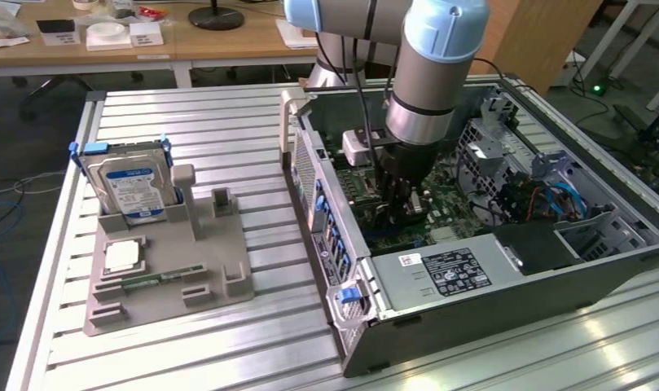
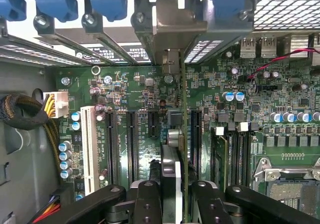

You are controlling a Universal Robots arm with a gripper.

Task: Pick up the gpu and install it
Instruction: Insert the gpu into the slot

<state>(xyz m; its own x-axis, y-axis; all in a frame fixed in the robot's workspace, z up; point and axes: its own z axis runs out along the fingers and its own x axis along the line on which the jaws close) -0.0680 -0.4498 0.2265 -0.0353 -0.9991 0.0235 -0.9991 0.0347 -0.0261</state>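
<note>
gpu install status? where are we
Pick-up looks done: the thin green gpu card with silver end bracket is edge-on in the black tool, inside the open grey computer case. In hand: it stands upright over the green motherboard's black slots. Left: seating, which I can't confirm.

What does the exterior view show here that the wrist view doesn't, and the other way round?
Exterior view alone: the hard drive standing in the grey holder on the slatted table, beside the open computer case. Wrist view alone: the gpu edge-on, gripped between the fingers above the motherboard's slots. Both: the gripper inside the case, over the motherboard.
</note>
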